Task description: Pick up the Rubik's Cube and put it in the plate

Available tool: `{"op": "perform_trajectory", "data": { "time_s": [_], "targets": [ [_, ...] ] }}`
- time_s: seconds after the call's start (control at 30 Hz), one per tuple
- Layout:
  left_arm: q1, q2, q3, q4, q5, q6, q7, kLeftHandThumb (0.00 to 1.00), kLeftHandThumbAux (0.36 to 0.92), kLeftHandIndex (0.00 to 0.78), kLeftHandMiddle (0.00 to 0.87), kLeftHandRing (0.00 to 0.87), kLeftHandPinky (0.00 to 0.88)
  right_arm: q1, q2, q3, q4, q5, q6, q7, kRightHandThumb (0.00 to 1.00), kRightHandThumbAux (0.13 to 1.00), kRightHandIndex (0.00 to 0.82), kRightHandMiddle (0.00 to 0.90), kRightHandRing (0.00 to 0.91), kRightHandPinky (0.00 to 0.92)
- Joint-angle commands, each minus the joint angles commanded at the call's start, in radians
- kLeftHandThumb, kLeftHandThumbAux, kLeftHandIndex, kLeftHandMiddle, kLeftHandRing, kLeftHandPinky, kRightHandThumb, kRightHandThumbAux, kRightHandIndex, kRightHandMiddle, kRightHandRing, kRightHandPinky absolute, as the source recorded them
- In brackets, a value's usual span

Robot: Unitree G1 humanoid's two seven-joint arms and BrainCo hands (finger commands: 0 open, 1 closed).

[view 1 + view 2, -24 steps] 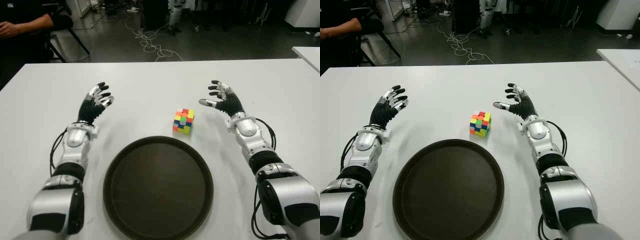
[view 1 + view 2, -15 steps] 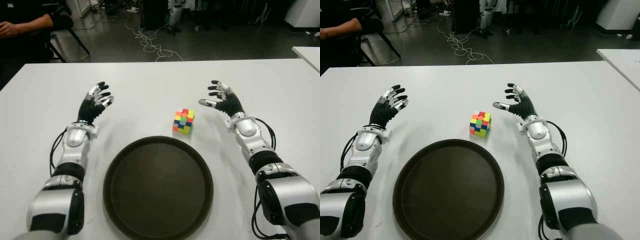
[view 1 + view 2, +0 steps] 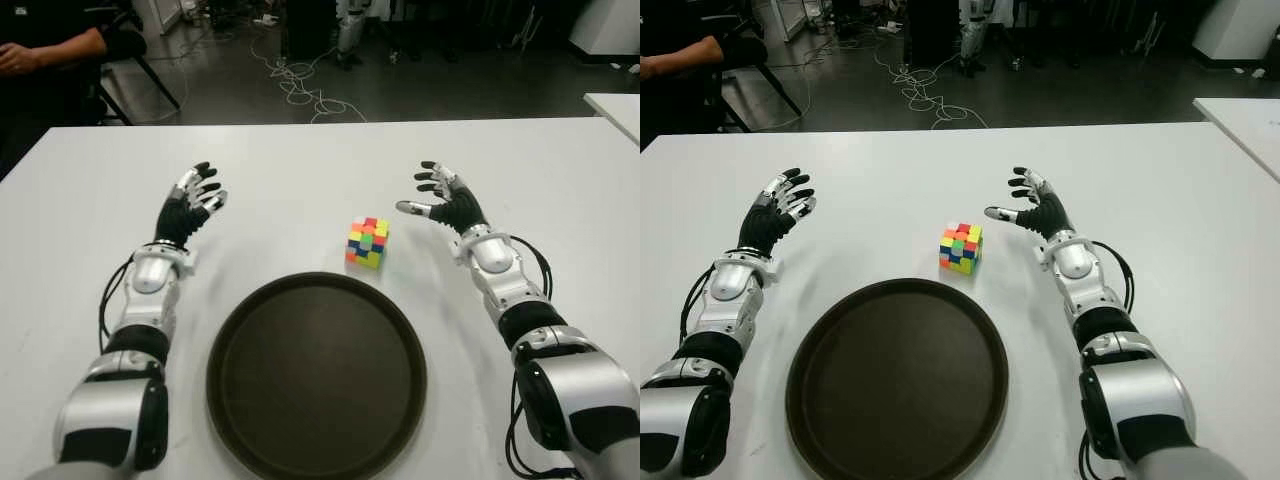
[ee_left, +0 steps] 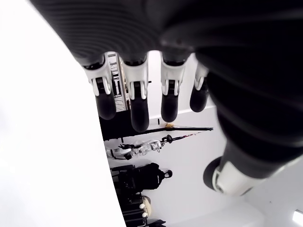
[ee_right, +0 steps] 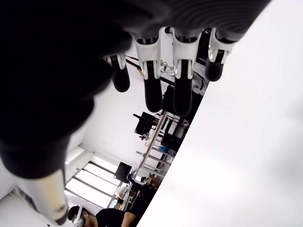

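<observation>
- Since the earlier frames almost nothing has moved on my screen: the Rubik's Cube point(image 3: 367, 242), the plate point(image 3: 316, 373) and both my hands are where they were
- My right hand hangs over the white table point(image 3: 300, 170) on the cube's right, slightly beyond it, with clear table between the two; nothing touches the cube
- Its fingers point(image 5: 182, 90) are spread and nearly straight, thumb reaching out toward the cube's side, palm facing inward, and it holds nothing; the right wrist view shows only extended fingers against the table and the room
- The cube sits on the table just past the far rim of the plate, a little right of the plate's middle, apart from the rim by a narrow strip of table; its red, green, yellow, orange and blue squares are scrambled
- The plate is a round dark tray lying flat, close to me, between my two forearms
- My left hand shows well to the left of the cube and beyond the plate's left edge; its fingers point(image 4: 137, 101) are open and loosely extended, and it grips nothing
- At the far left, behind the table, I can see a person's arm point(image 3: 50, 48) in a dark sleeve beside a chair, and cables point(image 3: 300, 85) lie on the dark floor beyond
</observation>
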State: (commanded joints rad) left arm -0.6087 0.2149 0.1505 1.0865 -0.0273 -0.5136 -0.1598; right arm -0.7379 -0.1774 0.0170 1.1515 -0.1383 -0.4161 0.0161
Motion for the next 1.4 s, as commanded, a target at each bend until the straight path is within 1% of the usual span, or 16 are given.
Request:
{"op": "perform_trajectory", "data": {
  "time_s": [0.2, 0.33, 0.57, 0.83, 0.87, 0.93, 1.0, 1.03, 1.07, 1.17, 1.23, 1.37, 1.4],
  "targets": [
    [0.001, 0.001, 0.0, -0.001, -0.001, 0.004, -0.001, 0.197, 0.702, 0.077, 0.149, 0.143, 0.156, -0.002, 0.001, 0.001, 0.002, -0.004, 0.002, -0.008, 0.0, 0.727, 0.164, 0.235, 0.219, 0.105],
    [0.0, 0.001, 0.0, -0.001, 0.0, 0.005, -0.001, 0.199, 0.694, 0.078, 0.151, 0.149, 0.168, -0.003, 0.0, 0.004, 0.004, -0.008, 0.003, -0.01, 0.0, 0.717, 0.163, 0.237, 0.218, 0.083],
    [0.001, -0.001, 0.0, -0.004, -0.001, 0.004, 0.0, 0.207, 0.693, 0.079, 0.154, 0.149, 0.158, -0.002, -0.002, 0.007, 0.005, -0.014, 0.0, -0.019, 0.0, 0.721, 0.172, 0.24, 0.217, 0.093],
    [0.005, -0.001, -0.001, -0.007, 0.0, 0.003, -0.001, 0.21, 0.704, 0.081, 0.157, 0.149, 0.165, -0.002, -0.015, 0.015, 0.001, -0.031, -0.04, -0.068, 0.0, 0.682, 0.172, 0.23, 0.213, 0.121],
    [0.005, -0.001, -0.002, -0.009, 0.001, 0.003, -0.002, 0.211, 0.707, 0.081, 0.156, 0.148, 0.165, -0.006, -0.019, 0.014, -0.005, -0.034, -0.051, -0.082, 0.0, 0.678, 0.172, 0.23, 0.215, 0.126],
    [0.006, 0.0, -0.003, -0.011, 0.001, 0.005, -0.003, 0.206, 0.707, 0.078, 0.151, 0.144, 0.16, -0.015, -0.028, 0.01, -0.021, -0.037, -0.067, -0.105, 0.0, 0.671, 0.175, 0.231, 0.224, 0.163],
    [0.005, 0.001, -0.003, -0.012, 0.002, 0.006, -0.003, 0.201, 0.703, 0.076, 0.147, 0.142, 0.16, -0.022, -0.036, 0.007, -0.037, -0.041, -0.08, -0.123, 0.0, 0.668, 0.183, 0.234, 0.239, 0.22],
    [0.005, 0.002, -0.003, -0.011, 0.001, 0.007, -0.004, 0.2, 0.703, 0.076, 0.146, 0.142, 0.161, -0.024, -0.038, 0.008, -0.041, -0.043, -0.085, -0.129, 0.0, 0.667, 0.185, 0.235, 0.242, 0.226],
    [0.004, 0.003, -0.003, -0.01, 0.001, 0.008, -0.005, 0.199, 0.702, 0.075, 0.146, 0.141, 0.162, -0.022, -0.04, 0.011, -0.047, -0.051, -0.104, -0.146, 0.0, 0.666, 0.188, 0.236, 0.245, 0.234],
    [0.002, 0.005, -0.003, -0.005, 0.001, 0.009, -0.007, 0.202, 0.703, 0.076, 0.147, 0.143, 0.161, -0.016, -0.041, 0.02, -0.058, -0.07, -0.143, -0.187, 0.0, 0.658, 0.201, 0.239, 0.245, 0.202],
    [0.001, 0.007, -0.003, -0.003, 0.001, 0.009, -0.01, 0.202, 0.702, 0.075, 0.147, 0.142, 0.154, -0.009, -0.039, 0.033, -0.085, -0.097, -0.174, -0.233, 0.0, 0.664, 0.203, 0.239, 0.242, 0.202],
    [-0.001, 0.01, -0.003, 0.001, 0.001, 0.011, -0.016, 0.2, 0.702, 0.069, 0.137, 0.134, 0.138, 0.008, -0.045, 0.069, -0.146, -0.17, -0.206, -0.317, 0.0, 0.688, 0.19, 0.224, 0.229, 0.214],
    [-0.002, 0.01, -0.003, 0.002, 0.0, 0.012, -0.018, 0.2, 0.701, 0.068, 0.135, 0.132, 0.137, 0.009, -0.051, 0.082, -0.161, -0.195, -0.211, -0.334, 0.0, 0.693, 0.186, 0.221, 0.225, 0.214]
  ]
}}
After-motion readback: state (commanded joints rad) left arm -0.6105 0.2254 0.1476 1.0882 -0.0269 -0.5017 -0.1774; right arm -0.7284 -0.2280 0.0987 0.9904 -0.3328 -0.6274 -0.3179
